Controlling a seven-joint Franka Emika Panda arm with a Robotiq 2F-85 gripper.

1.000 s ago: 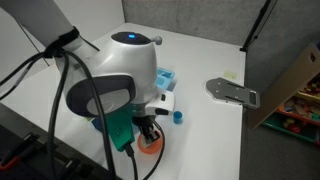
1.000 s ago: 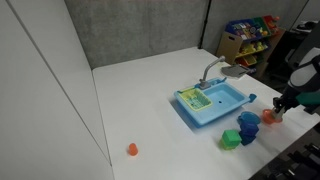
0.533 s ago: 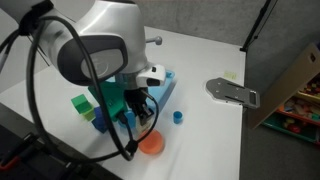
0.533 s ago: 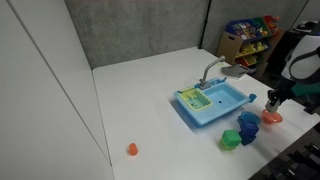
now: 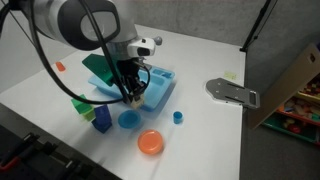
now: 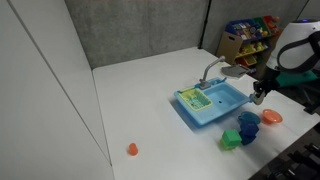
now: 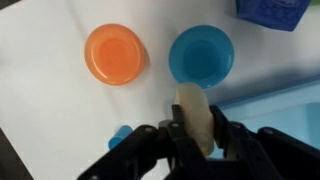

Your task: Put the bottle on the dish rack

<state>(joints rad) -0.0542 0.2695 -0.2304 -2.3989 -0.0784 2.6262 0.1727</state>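
Observation:
My gripper (image 7: 193,130) is shut on the pale cream bottle (image 7: 190,105), which stands between the black fingers. In an exterior view the gripper (image 5: 135,96) hangs at the near edge of the light-blue sink unit (image 5: 160,88), bottle in the jaws. In an exterior view the gripper (image 6: 258,95) is at the end of the sink unit (image 6: 225,100) away from the yellow-green dish rack (image 6: 195,99). The rack is hidden behind the arm in the other views.
An orange plate (image 7: 116,53), a blue bowl (image 7: 202,55) and a small blue cylinder (image 5: 177,117) lie on the white table beside the sink. A green block (image 5: 82,105) and a blue block (image 5: 102,117) stand nearby. A grey faucet (image 6: 212,72) rises behind the sink.
The arm has moved away from above the orange plate toward the sink unit, carrying the bottle in the shut gripper.

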